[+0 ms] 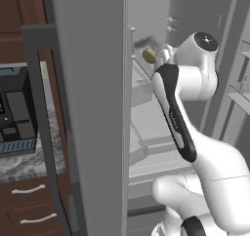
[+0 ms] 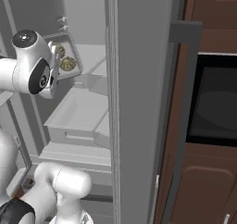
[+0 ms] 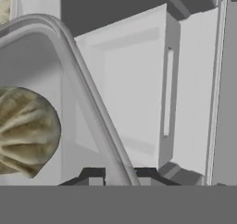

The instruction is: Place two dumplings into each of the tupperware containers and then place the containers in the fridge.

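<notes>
my hand (image 3: 119, 174) is clamped narrow on the rim of a tupperware container (image 2: 74, 56), dumplings (image 3: 25, 130) in it, held tilted inside the open fridge (image 2: 88, 112).

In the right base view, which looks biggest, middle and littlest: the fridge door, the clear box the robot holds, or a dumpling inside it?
1. The fridge door, by far.
2. The tupperware container.
3. A dumpling, sitting inside the container, so the order is sure.

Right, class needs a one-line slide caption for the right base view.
Robot arm holds a plastic container with two dumplings inside the open fridge, above its pale drawers.
</notes>
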Controlling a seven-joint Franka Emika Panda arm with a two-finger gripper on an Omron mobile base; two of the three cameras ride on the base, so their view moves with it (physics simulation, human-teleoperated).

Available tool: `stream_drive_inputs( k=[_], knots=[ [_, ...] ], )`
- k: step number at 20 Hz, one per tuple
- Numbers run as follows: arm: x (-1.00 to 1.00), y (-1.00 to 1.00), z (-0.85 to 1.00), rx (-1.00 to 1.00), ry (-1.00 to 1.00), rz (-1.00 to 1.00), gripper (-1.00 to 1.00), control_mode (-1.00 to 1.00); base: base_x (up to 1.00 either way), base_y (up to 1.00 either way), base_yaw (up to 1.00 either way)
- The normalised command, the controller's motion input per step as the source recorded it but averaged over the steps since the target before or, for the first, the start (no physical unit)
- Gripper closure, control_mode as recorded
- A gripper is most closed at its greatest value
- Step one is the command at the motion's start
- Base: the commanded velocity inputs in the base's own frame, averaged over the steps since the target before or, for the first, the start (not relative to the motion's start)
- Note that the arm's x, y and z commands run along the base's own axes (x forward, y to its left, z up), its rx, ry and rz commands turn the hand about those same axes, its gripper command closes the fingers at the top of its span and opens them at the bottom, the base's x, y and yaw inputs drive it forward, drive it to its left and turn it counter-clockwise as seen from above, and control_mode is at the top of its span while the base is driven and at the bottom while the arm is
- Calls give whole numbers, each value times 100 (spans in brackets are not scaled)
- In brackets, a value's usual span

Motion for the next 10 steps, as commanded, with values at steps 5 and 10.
stream_drive_inputs(
  k=[5,10],
  knots=[
    [54,1,0,0,2,3,100,-100,0,0,0],
    [66,10,0,0,2,1,100,-100,0,0,0]
  ],
)
